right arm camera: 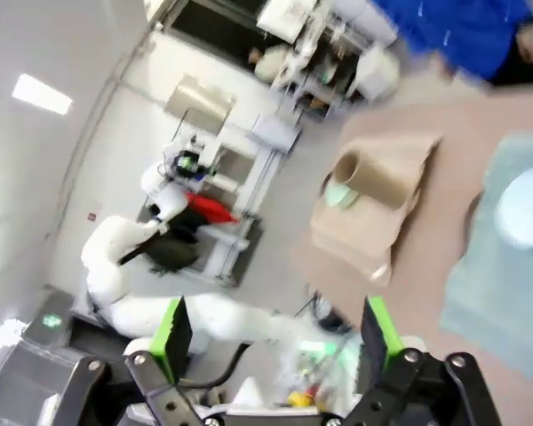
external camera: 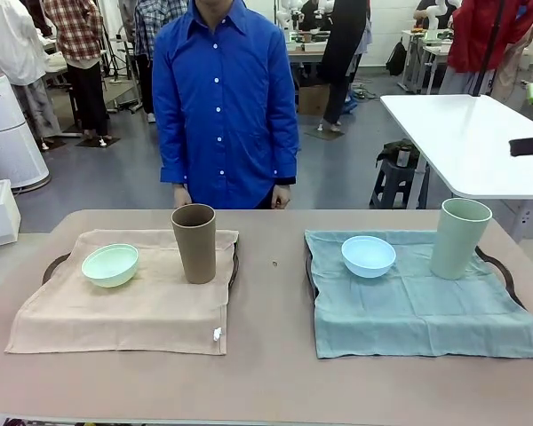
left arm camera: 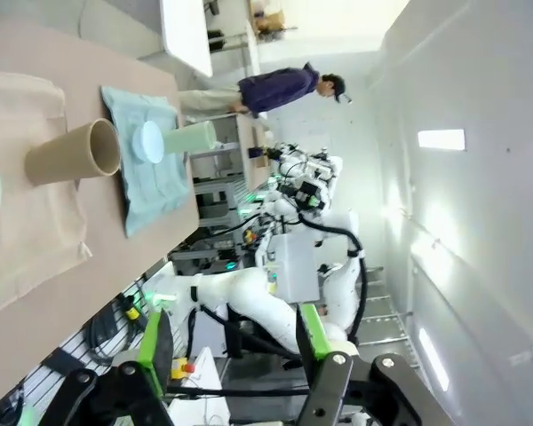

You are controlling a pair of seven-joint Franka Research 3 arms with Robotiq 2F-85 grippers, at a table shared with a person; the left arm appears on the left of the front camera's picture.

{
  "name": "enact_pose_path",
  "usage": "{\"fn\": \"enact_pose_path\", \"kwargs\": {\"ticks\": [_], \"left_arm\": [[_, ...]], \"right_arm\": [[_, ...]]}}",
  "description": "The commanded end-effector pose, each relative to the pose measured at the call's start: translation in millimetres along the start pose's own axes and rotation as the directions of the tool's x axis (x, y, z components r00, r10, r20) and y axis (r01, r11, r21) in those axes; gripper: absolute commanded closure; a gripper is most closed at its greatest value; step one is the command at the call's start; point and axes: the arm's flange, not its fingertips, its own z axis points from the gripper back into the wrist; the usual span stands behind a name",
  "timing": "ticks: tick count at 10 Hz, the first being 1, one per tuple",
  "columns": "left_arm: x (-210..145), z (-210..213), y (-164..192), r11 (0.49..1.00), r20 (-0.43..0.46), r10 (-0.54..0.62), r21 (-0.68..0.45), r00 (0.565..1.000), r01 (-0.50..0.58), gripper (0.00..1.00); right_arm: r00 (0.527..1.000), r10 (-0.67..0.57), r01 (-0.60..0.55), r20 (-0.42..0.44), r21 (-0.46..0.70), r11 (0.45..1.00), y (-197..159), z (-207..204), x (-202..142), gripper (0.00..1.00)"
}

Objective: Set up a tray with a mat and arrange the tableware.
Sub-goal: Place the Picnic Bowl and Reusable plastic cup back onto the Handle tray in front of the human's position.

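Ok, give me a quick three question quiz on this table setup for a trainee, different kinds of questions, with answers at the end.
1. True or false: the brown tumbler stands upright on the beige mat.
2. Multiple choice: which bowl sits on the teal mat? A) mint green bowl B) light blue bowl C) none
3. Fill in: both the left gripper and the right gripper have their fingers ___.

Key: 1 true; 2 B; 3 open, holding nothing.

Person in blue shirt [external camera: 224, 98], white table [external camera: 480, 142] behind.
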Motion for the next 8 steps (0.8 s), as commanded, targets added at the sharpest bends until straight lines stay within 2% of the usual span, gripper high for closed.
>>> {"fn": "enact_pose_path", "kwargs": {"ticks": [1, 3, 4, 8], "left_arm": [[-7.9, -13.1, -1.7, 0.993, -0.026, -0.074, 0.087, 0.997, 0.076, 0.26], [-6.3, -18.6, -0.7, 0.989, -0.019, -0.072, 0.125, 0.997, 0.074, 0.26], [-2.0, -9.6, -4.8, 0.997, -0.034, -0.041, 0.066, 0.999, 0.044, 0.26], [-2.0, -9.6, -4.8, 0.997, -0.034, -0.041, 0.066, 0.999, 0.044, 0.26]], "right_arm": [[0.979, -0.193, 0.195, -0.07, 0.022, 0.981, 6.4, 1.5, 15.0, 0.0], [0.945, -0.309, 0.31, -0.112, -0.011, 0.951, 7.7, -2.8, 17.3, 0.0], [0.983, -0.168, 0.171, -0.08, 0.027, 0.985, -3.7, -5.1, 6.5, 0.0], [0.983, -0.168, 0.171, -0.08, 0.027, 0.985, -3.7, -5.1, 6.5, 0.0]]}}
